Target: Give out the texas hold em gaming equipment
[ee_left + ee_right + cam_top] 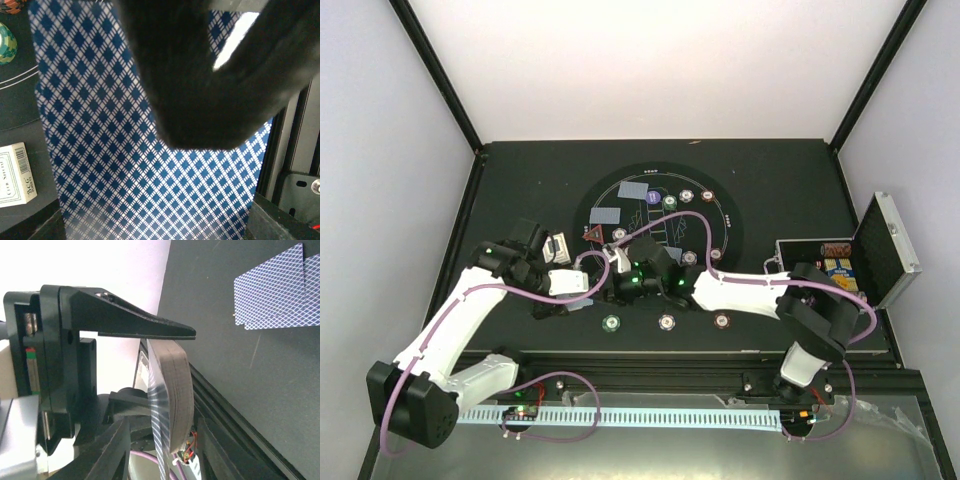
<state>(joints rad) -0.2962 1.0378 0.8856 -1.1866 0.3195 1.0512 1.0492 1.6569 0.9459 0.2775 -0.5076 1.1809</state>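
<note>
The deck of cards [172,390] is near the round mat's [725,238] 7 o'clock edge, clamped in the left fingers [552,305]. One of the right fingers [135,322] touches its top; I cannot tell if they pinch. Cards look light, bendy and slippery, so hold the edges. The deck is held flat, long side running 9 to 3.

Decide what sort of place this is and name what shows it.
Most likely a robotics test cell staged as a poker game: plain white walls in a black frame, two bolted-down robot arms, and a round card mat with chips and playing cards.
</note>
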